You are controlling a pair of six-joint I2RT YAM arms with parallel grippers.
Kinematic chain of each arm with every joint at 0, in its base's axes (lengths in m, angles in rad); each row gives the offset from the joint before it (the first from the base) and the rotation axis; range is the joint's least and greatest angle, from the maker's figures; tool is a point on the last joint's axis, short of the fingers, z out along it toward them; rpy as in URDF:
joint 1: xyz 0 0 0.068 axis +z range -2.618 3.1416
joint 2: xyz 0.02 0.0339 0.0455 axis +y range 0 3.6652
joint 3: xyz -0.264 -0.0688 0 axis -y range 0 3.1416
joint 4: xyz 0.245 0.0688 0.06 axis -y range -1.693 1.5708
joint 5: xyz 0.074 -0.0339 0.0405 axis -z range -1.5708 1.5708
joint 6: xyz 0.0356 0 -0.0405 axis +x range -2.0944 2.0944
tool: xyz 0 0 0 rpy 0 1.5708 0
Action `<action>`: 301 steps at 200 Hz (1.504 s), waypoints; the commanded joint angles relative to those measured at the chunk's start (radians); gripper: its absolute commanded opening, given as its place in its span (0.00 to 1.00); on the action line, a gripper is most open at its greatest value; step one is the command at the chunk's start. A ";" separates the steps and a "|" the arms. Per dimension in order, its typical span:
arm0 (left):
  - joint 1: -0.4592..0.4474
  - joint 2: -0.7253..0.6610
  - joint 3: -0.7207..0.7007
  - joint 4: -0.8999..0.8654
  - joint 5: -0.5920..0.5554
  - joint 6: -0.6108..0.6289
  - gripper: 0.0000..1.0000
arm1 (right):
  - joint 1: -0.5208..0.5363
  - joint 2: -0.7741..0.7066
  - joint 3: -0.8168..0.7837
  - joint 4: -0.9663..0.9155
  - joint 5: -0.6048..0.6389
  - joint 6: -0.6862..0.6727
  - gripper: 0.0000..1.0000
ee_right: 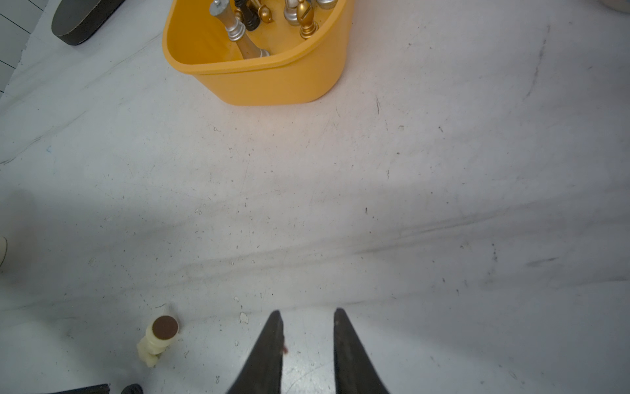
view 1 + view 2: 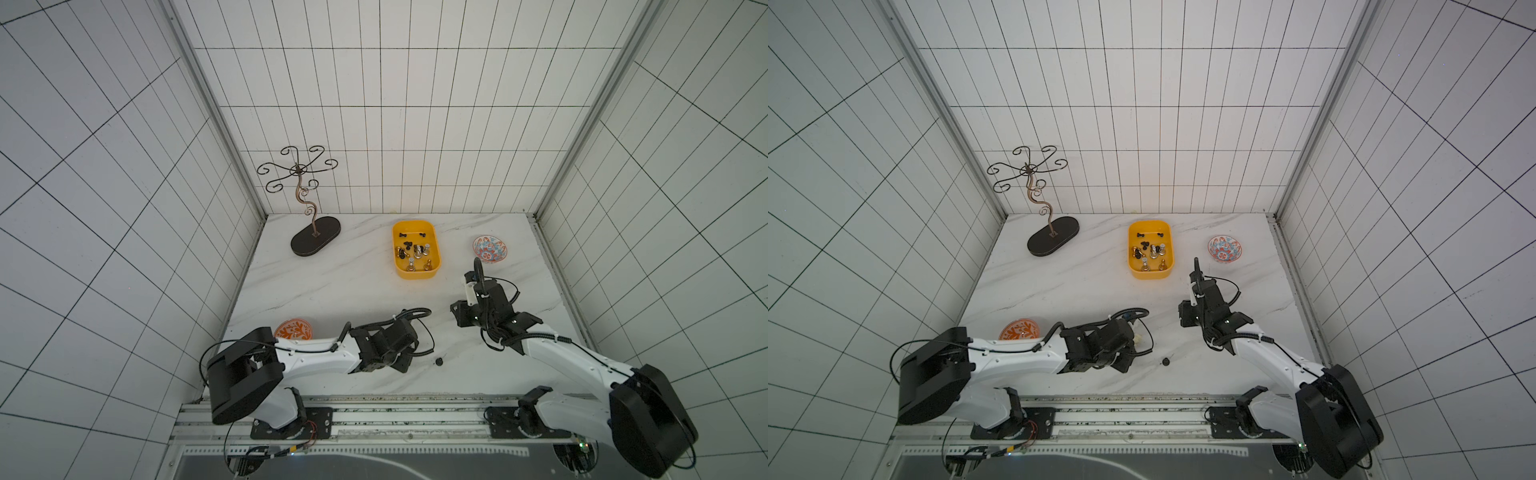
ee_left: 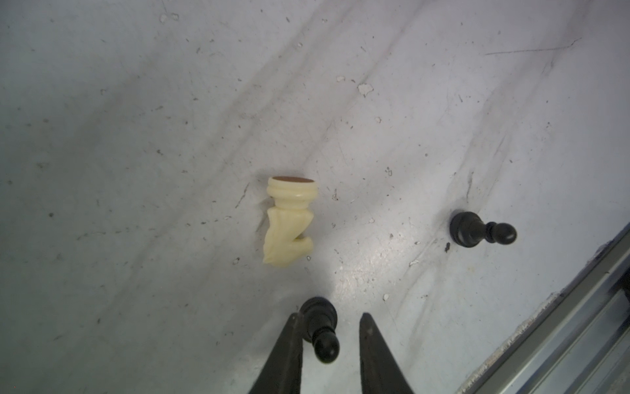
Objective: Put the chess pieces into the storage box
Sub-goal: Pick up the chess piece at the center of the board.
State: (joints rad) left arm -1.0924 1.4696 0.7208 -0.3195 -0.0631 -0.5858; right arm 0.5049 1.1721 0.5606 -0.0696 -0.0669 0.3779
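Far left, 10 o'clock corner: curly bronze wire stand on a dark oval base (image 2: 316, 243). Not in play. Orange patterned round plate (image 2: 293, 329) sits at 7 o'clock, partly hidden by my left arm (image 2: 316, 353).

Left tool (image 3: 329, 315): narrow, straddling a small glossy black pawn standing upright. One finger (image 3: 286, 354) touches it and there's a gap at the other, so it's not clamped yet. I read this as the grasp step.

The pawn is off-centre, so close slowly and let the free finger walk it in. Snap shut and the round body likely squirts out. Bite at the neck, not the ball head. Then go straight up before any sideways move.

Cream-white knight on its side (image 3: 289, 221) lies near, at 1 o'clock from that pawn. The second black pawn, also standing upright (image 3: 482, 232), is at 3 o'clock, near the front rail (image 3: 562, 324). Both are clear of the fingers, so don't clip them on the lift.

Yellow-orange rounded plastic storage box (image 2: 415, 275) is at 12 o'clock from my left tool, well apart. It already holds silver, gold and black pieces (image 2: 417, 251). Release low inside the walls.

Right tool (image 1: 308, 315): narrow, nothing between the fingers, over bare white marble-look surface (image 1: 443, 170), with the box at its 11 o'clock.

Small red-and-blue patterned bowl (image 2: 490, 249) at far right, 2 o'clock: ignore.
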 commanded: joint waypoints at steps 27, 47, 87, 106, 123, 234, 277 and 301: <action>-0.005 0.018 0.015 -0.006 -0.019 -0.004 0.26 | 0.007 -0.003 -0.045 0.004 -0.002 0.010 0.27; -0.006 0.025 0.014 -0.004 -0.016 -0.003 0.24 | 0.007 -0.002 -0.045 0.003 -0.003 0.010 0.27; -0.008 0.029 0.014 -0.004 -0.019 0.000 0.24 | 0.007 -0.004 -0.047 0.001 -0.001 0.014 0.27; -0.007 0.034 0.017 -0.004 -0.020 0.002 0.21 | 0.007 -0.002 -0.044 0.002 0.000 0.015 0.27; -0.007 0.037 0.016 -0.001 -0.021 0.004 0.19 | 0.007 0.000 -0.042 0.002 -0.001 0.015 0.27; -0.007 -0.022 0.070 -0.048 -0.067 0.048 0.09 | 0.007 -0.018 -0.031 -0.015 0.007 0.010 0.27; 0.032 -0.055 0.177 -0.099 -0.076 0.120 0.09 | 0.006 -0.041 -0.031 -0.024 0.012 0.012 0.27; 0.118 -0.068 0.223 -0.089 -0.038 0.158 0.09 | 0.007 -0.062 -0.033 -0.031 0.019 0.011 0.27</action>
State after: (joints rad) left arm -1.0515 1.4307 0.8932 -0.4046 -0.1116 -0.4847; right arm 0.5049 1.1400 0.5602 -0.0723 -0.0650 0.3817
